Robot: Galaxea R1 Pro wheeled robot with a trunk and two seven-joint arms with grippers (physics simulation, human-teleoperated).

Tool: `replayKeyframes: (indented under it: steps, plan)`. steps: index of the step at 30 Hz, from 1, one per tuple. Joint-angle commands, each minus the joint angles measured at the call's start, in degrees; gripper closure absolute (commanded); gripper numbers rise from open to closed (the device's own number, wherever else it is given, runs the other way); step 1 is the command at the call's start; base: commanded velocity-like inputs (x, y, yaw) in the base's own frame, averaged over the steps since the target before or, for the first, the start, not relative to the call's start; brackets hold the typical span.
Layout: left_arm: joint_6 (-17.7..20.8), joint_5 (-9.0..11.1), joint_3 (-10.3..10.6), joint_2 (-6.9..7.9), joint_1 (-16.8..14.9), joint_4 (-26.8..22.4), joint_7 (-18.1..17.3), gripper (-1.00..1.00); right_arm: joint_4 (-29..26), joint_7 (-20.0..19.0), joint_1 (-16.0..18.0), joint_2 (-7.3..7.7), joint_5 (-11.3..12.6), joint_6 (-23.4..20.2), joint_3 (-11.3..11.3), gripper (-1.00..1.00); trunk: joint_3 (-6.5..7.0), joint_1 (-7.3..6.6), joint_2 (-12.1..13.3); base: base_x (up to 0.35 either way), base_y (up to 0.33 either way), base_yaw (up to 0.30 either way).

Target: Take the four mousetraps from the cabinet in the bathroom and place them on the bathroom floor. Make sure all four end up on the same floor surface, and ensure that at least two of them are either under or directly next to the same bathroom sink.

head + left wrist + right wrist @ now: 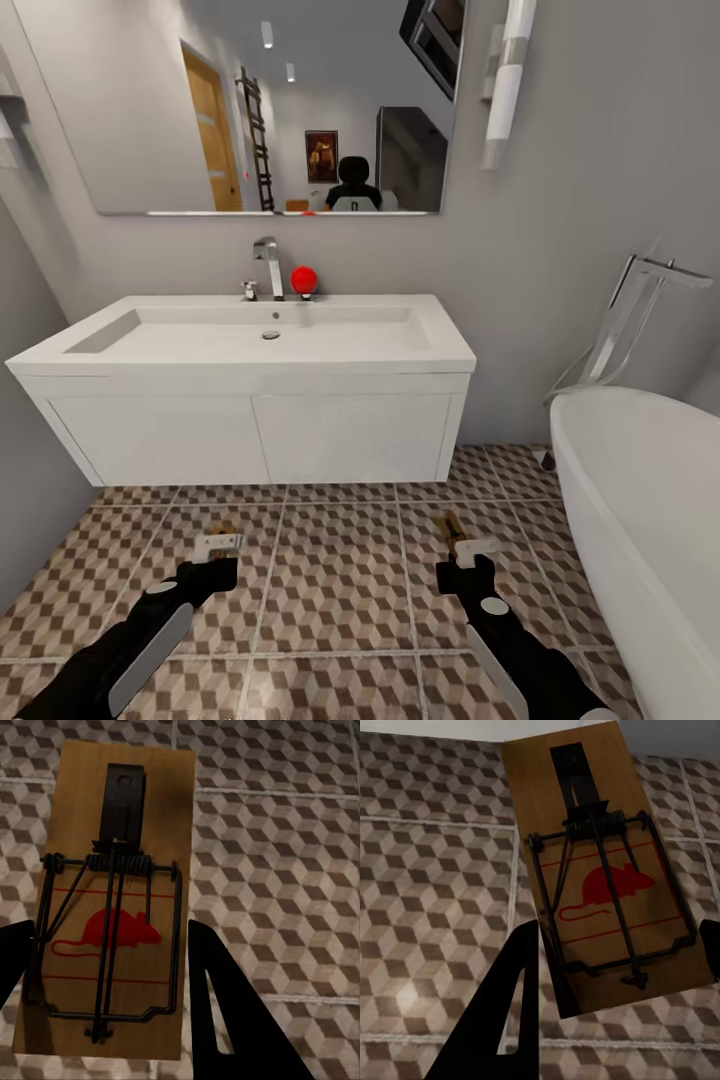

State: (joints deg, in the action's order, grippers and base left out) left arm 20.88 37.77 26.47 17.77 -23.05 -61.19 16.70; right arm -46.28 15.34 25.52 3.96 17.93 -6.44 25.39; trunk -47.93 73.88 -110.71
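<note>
both arms out low before the sink (240, 345): left gripper (218, 547) and right gripper (470, 550) each clamp narrowly on a mousetrap (112, 907), (604, 870), above the bathroom floor (340, 590), likely for placing beside it.

White sink (250, 345) on wall, cube-patterned bathroom floor (340, 590), bathtub (640, 500) at right

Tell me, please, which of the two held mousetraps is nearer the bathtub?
The right gripper's mousetrap: it hangs over the floor tiles on the bathtub side, while the left gripper's mousetrap sits toward the wall opposite.
</note>
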Motion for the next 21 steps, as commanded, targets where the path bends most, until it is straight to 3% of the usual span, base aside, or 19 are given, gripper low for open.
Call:
replayKeyframes:
  steps: [1, 12, 21]
  plan:
    - [0.2, 0.4, 0.2, 0.08, -0.1, -0.1, 0.7, 1.00, -0.1, 0.5, 0.1, 0.10, 0.4, -0.2, 0.4, 1.00, -0.33, 0.22, -0.4, 0.000, 0.000, 0.000]
    - [0.3, 0.4, 0.4, -0.01, -0.1, -0.2, 0.7, 1.00, -1.2, 0.5, 0.1, 0.12, 0.5, -1.0, 0.4, 1.00, -3.30, 2.63, -4.9, 0.000, 0.000, 0.000]
    - [0.3, 0.4, 0.5, -0.01, -0.1, -0.3, 0.7, 1.00, -6.0, 0.5, 0.1, 0.15, 0.6, -7.6, 0.2, 1.00, -5.72, 4.61, -8.5, 0.000, 0.000, 0.000]
